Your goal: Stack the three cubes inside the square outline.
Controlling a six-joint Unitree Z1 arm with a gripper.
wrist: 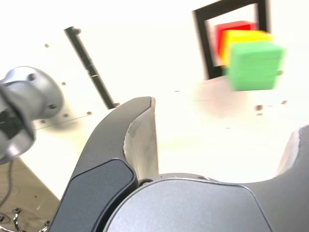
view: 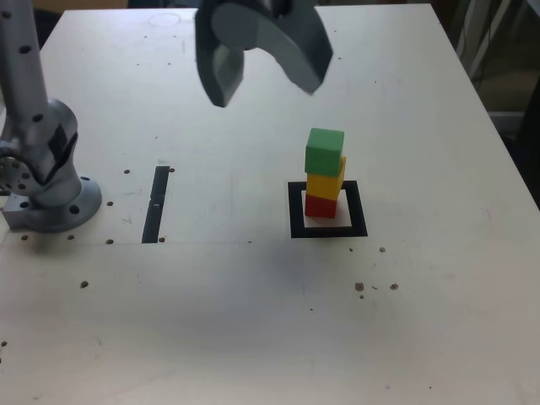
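Standing stack: green cube [view: 325,150] on yellow cube [view: 326,183] on red cube [view: 321,205] (slightly skewed), inside the square outline [view: 295,213].
Gripper [view: 266,83]: jaws wide, empty, raised above the table.
Surface: white table [view: 253,321], speckled; black strip [view: 156,204] near arm base [view: 51,202].

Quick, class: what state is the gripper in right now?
Gripper: open, holding nothing, raised clear of the stack, with the green cube on top.
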